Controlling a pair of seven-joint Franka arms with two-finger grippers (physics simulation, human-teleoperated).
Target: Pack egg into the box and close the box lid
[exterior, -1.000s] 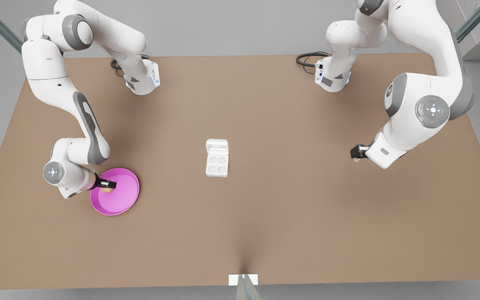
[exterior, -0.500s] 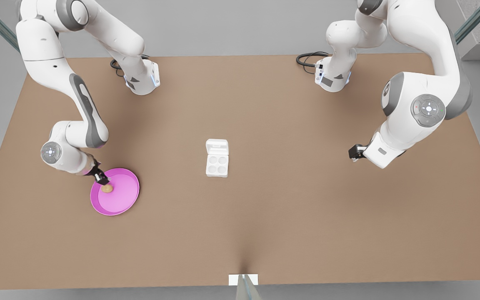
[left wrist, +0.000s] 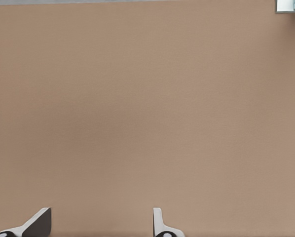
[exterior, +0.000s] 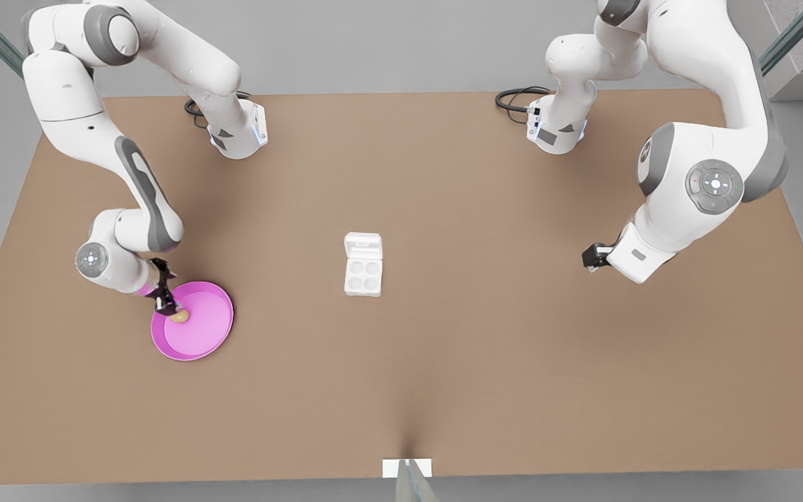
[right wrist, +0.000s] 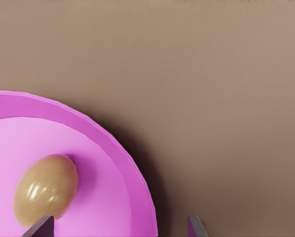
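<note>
Egg: small tan-brown oval egg (exterior: 179, 316) lies on the round pink plate (exterior: 203, 335), near the plate's rim on the front view's left; in the right wrist view the egg (right wrist: 45, 190) rests on the plate's flat floor just inside the raised rim (right wrist: 123, 163).
Right gripper: right gripper (exterior: 166, 301) hangs over the plate's edge, just above and beside the egg (arm on the front view's left, matched by the wrist view of plate and egg). Jaws released, spread wide; one fingertip (right wrist: 39, 228) sits by the egg, the other (right wrist: 197, 227) over bare table outside the rim. Nothing grasped.
Left gripper: left gripper (exterior: 591, 257) is held above bare table on the front view's right, well apart from plate and box; arm waits. Jaws released; both fingertips (left wrist: 38, 224) show apart over plain brown surface, nothing between them.
Box: small white four-cup egg carton (exterior: 363, 276) sits near table centre, all four cups unfilled.
Box lid: white squarish hinged flap (exterior: 363, 246) lies open flat, joined to the tray's far side.
Table: brown flat tabletop (exterior: 485, 348) carries plate and box, the two well apart.
</note>
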